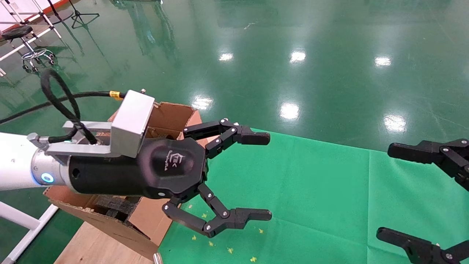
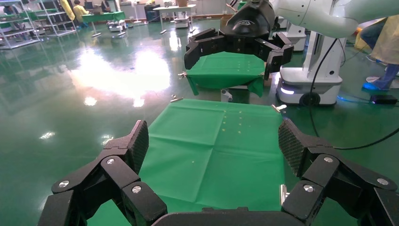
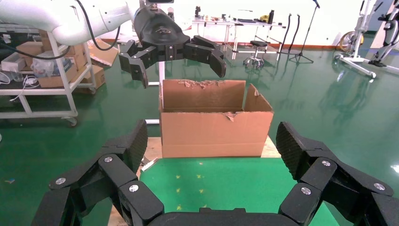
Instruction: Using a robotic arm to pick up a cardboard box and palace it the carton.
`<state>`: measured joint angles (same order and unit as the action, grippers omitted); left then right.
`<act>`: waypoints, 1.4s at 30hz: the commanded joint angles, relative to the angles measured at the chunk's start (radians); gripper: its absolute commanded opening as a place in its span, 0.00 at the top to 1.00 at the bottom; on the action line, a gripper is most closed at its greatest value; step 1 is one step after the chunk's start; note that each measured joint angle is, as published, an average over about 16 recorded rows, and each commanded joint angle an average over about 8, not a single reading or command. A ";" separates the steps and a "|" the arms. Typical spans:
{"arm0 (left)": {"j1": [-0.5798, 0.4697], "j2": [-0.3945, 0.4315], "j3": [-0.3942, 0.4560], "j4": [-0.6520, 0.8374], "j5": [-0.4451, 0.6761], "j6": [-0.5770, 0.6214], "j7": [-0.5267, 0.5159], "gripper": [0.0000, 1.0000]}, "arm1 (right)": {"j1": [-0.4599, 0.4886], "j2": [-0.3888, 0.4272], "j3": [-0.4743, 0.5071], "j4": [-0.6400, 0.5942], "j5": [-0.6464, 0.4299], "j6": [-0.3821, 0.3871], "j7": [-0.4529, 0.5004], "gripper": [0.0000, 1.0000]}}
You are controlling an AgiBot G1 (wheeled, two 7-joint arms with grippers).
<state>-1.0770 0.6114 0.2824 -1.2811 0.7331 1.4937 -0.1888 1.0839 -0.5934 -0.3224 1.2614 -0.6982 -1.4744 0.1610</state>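
Observation:
The carton [image 1: 171, 114] stands at the left end of the green cloth table [image 1: 322, 190], flaps up, with black foam [image 1: 115, 206] inside; its front wall shows in the right wrist view [image 3: 211, 134]. The robotic arm on my left hangs over it, and its gripper [image 1: 270, 176] is open and empty, reaching out over the cloth [image 2: 212, 136]. My right gripper [image 1: 384, 191] is open and empty at the right edge, facing the carton [image 3: 211, 136]. The cardboard box is in the head view and the right wrist view.
The carton rests on a wooden board [image 1: 91, 245]. Small yellow marks [image 1: 231, 250] dot the cloth near it. A stool and stands [image 1: 25, 44] are on the floor at far left. Another robot base [image 2: 310, 80] and a white cart [image 3: 42, 80] stand beyond.

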 commanded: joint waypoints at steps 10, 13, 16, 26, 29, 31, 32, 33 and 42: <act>0.000 0.000 0.000 0.000 0.000 0.000 0.000 0.00 | 0.000 0.000 0.000 0.000 0.000 0.000 0.000 0.00; 0.000 0.000 0.000 0.000 0.000 0.000 0.000 0.00 | 0.000 0.000 0.000 0.000 0.000 0.000 0.000 0.00; 0.000 0.000 0.000 0.000 0.000 0.000 0.000 0.00 | 0.000 0.000 0.000 0.000 0.000 0.000 0.000 0.00; 0.000 0.000 0.000 0.000 0.000 0.000 0.000 0.00 | 0.000 0.000 0.000 0.000 0.000 0.000 0.000 0.00; 0.000 0.000 0.000 0.000 0.000 0.000 0.000 0.00 | 0.000 0.000 0.000 0.000 0.000 0.000 0.000 0.00; 0.000 0.000 0.000 0.000 0.000 0.000 0.000 0.00 | 0.000 0.000 0.000 0.000 0.000 0.000 0.000 0.00; 0.000 0.000 0.000 0.000 0.000 0.000 0.000 0.00 | 0.000 0.000 0.000 0.000 0.000 0.000 0.000 0.00; 0.000 0.000 0.000 0.000 0.000 0.000 0.000 0.00 | 0.000 0.000 0.000 0.000 0.000 0.000 0.000 0.00; 0.000 0.000 0.000 0.000 0.000 0.000 0.000 0.00 | 0.000 0.000 0.000 0.000 0.000 0.000 0.000 0.00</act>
<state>-1.0771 0.6114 0.2825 -1.2811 0.7328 1.4937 -0.1887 1.0839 -0.5934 -0.3224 1.2614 -0.6982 -1.4744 0.1610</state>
